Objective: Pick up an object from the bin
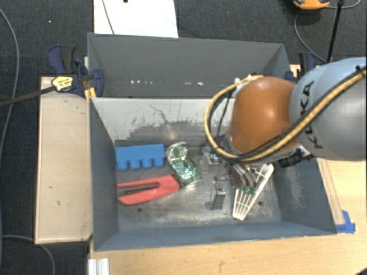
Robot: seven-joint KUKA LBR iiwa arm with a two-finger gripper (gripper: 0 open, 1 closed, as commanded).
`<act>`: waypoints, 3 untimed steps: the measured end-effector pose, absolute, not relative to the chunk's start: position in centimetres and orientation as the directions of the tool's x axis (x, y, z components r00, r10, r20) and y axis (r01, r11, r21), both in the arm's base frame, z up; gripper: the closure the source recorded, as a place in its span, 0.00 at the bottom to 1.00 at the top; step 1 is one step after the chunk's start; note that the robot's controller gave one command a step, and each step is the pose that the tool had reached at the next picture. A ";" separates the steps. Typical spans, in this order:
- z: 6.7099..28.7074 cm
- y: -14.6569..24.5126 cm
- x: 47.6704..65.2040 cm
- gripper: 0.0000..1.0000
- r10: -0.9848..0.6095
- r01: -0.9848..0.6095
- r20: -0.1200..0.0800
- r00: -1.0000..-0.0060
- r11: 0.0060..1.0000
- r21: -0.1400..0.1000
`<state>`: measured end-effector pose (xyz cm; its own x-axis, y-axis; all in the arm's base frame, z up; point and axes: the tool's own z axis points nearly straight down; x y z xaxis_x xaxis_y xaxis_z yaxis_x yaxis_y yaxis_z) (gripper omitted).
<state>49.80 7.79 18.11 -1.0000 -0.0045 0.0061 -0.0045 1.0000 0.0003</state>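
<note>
The arm (338, 113) is seen reaching in from the right, and its orange cover (261, 119), ringed by looped cables (211, 119), is hung over the right half of the grey bin (105, 171). Below that cover the gripper (218, 195) is placed low over the bin floor, in the middle towards the near wall. Whether it is spread or pressed together cannot be told, as it is seen as a dark upright shape under the wrist. Just to its right a white slotted piece (248, 198), long and comb-like, is laid at a slant, its narrow end towards the near wall and its upper end tucked under the wrist. This is the thing nearest the gripper; contact between the two cannot be made out, and nothing is seen pinched. To the gripper's left, a crumpled green and clear packet (182, 164) is found near the middle of the floor. Further left, a blue block (139, 156) with a notched near edge is set flat. Just nearer than it, a red tool (150, 189) with a dark slot is stretched out lengthwise, its right end touching the packet.
</note>
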 end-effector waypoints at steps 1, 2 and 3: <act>18.6 7.7 50.0 0.00 -0.002 -0.002 -0.002 -1.000 1.000 0.001; 13.6 10.7 54.0 0.00 0.037 0.037 -0.010 -0.999 0.999 0.003; 10.7 12.4 54.6 0.00 -0.015 -0.015 0.004 -1.000 1.000 0.000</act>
<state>54.64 12.38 10.71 -0.9999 -0.0149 0.0041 -0.0149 0.9999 0.0004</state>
